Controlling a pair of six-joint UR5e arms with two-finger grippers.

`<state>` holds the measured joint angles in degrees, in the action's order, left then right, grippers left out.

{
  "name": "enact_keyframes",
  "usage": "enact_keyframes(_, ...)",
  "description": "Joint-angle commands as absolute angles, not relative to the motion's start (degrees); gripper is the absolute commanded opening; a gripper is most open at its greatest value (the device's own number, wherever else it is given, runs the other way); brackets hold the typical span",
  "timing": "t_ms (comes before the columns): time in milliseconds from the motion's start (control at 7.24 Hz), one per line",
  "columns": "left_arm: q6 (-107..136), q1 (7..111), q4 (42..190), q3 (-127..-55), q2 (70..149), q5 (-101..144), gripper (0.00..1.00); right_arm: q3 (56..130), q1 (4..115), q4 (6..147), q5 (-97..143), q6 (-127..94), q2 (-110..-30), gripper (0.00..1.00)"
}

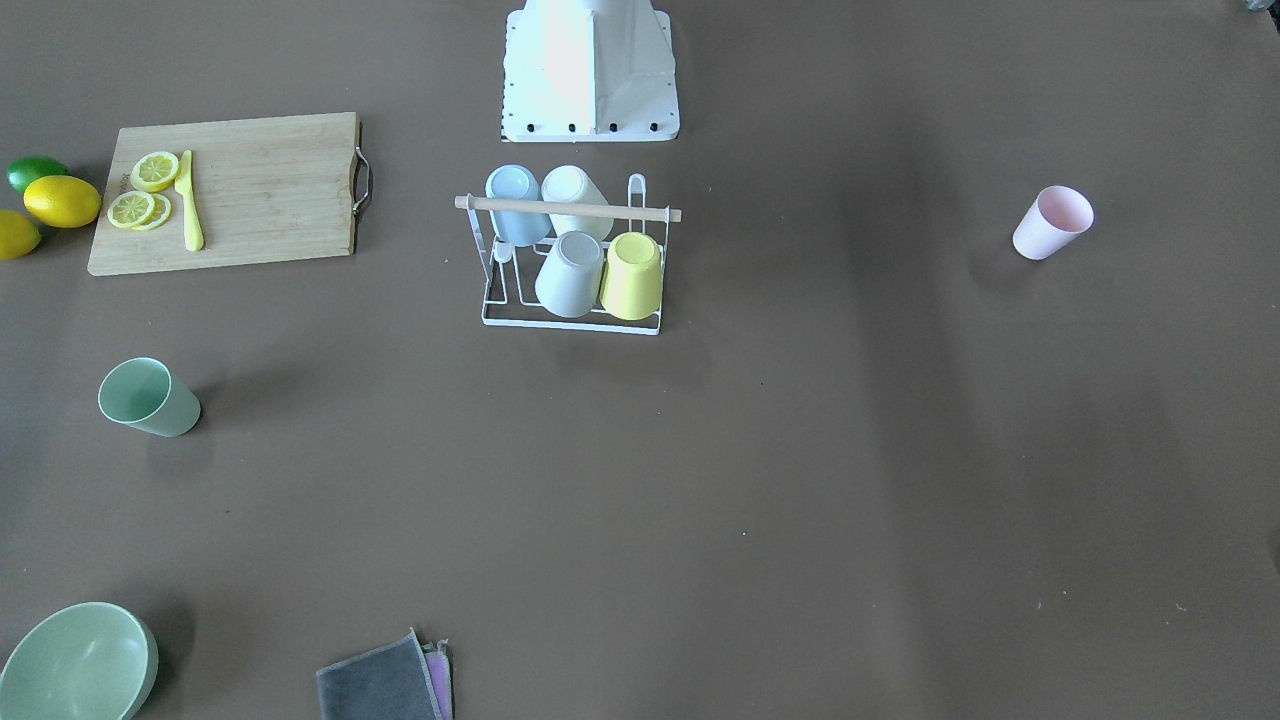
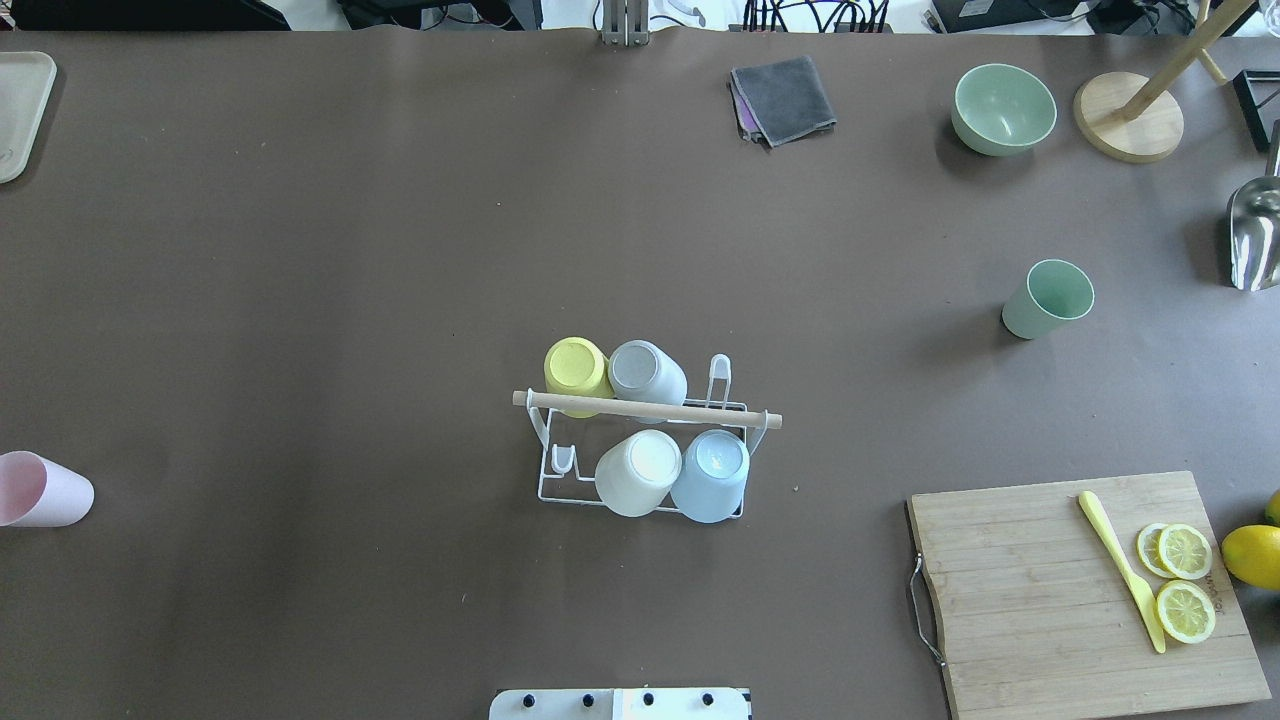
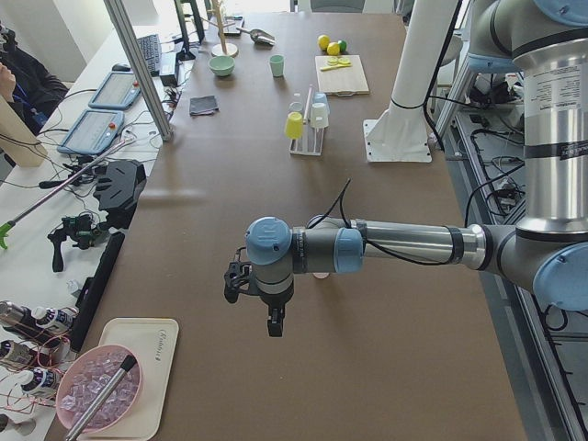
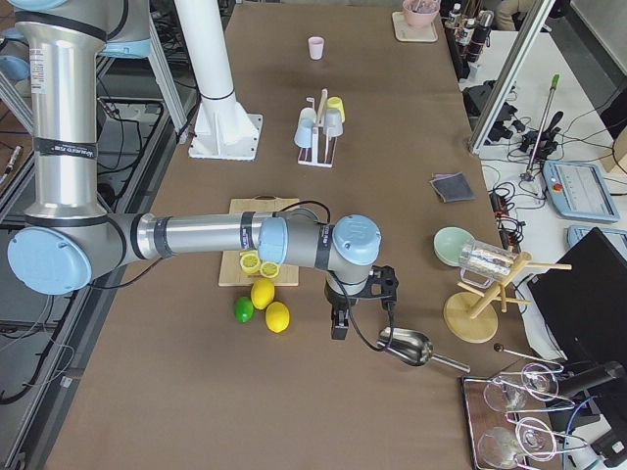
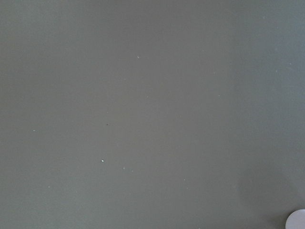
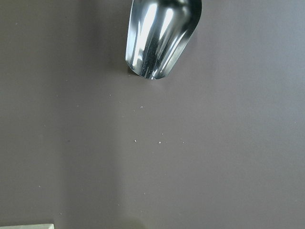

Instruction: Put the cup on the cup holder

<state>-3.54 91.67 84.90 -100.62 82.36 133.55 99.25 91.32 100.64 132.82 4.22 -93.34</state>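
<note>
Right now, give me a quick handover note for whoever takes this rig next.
Left pincer and right pincer: over the brown table, no cup held; open or shut, cannot tell.
White wire cup holder with wooden rod handle: four cups upside down on it, two prongs free.
Left to do: pale pink cup and mint green cup, both upright on the table.

You see the left arm (image 3: 404,244) stretched out level with its wrist bent, the left gripper (image 3: 274,323) pointing straight down; the right arm (image 4: 196,235) reaches out likewise, the right gripper (image 4: 339,323) hanging downward; whether either gripper's fingers are open or shut, you cannot tell.
</note>
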Motion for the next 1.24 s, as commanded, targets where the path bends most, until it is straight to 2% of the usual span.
enact_keyframes(0,-4.1,91.7,86.9,-100.7,81.7,133.4,0.99,99.1,91.3,100.6,132.8,4.2,-93.3,1.0)
enact_keyframes(690,-3.8,91.2,87.7,-100.0,81.6,133.6,0.99,99.1,91.3,100.6,132.8,4.2,-93.3,1.0)
enact_keyframes(1105,-4.1,87.5,87.7,-100.4,81.7,133.5,0.99,99.1,91.3,100.6,132.8,4.2,-93.3,1.0)
